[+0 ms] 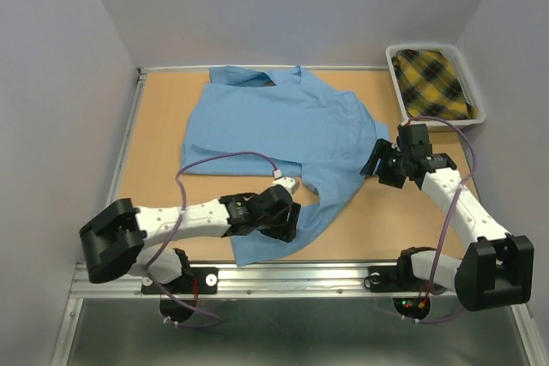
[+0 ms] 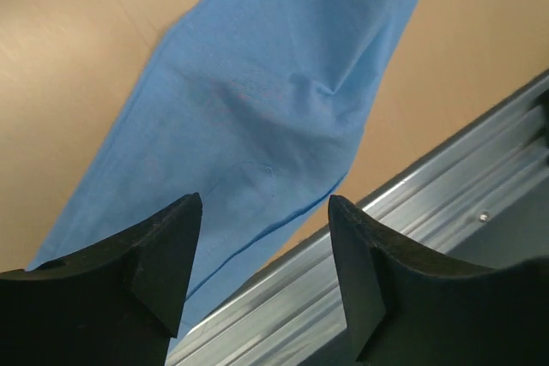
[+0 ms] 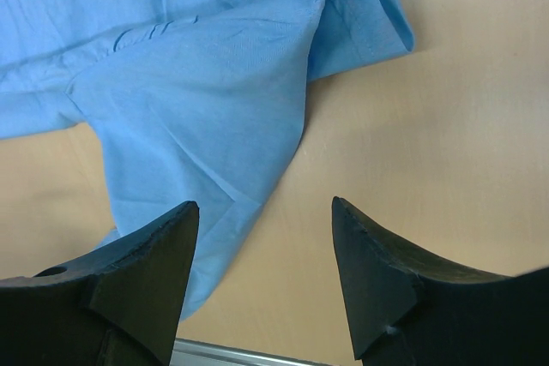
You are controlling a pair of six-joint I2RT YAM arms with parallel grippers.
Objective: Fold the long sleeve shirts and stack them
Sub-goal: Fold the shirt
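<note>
A light blue long sleeve shirt [image 1: 283,122] lies spread on the wooden table, collar toward the right. One sleeve [image 1: 266,242] runs down to the near edge. My left gripper [image 1: 287,220] hovers over that sleeve, open; in the left wrist view the sleeve [image 2: 257,109] lies flat beyond the empty left gripper [image 2: 264,212]. My right gripper [image 1: 382,169] is at the shirt's right edge, open. In the right wrist view the shirt [image 3: 197,83] fills the upper left, and the right gripper [image 3: 264,212] straddles its edge with nothing between the fingers.
A white basket [image 1: 476,92] at the back right holds a yellow plaid garment [image 1: 433,83]. A metal rail [image 2: 446,177] borders the table's near edge, just past the sleeve end. Grey walls enclose the table [image 1: 154,135] on three sides.
</note>
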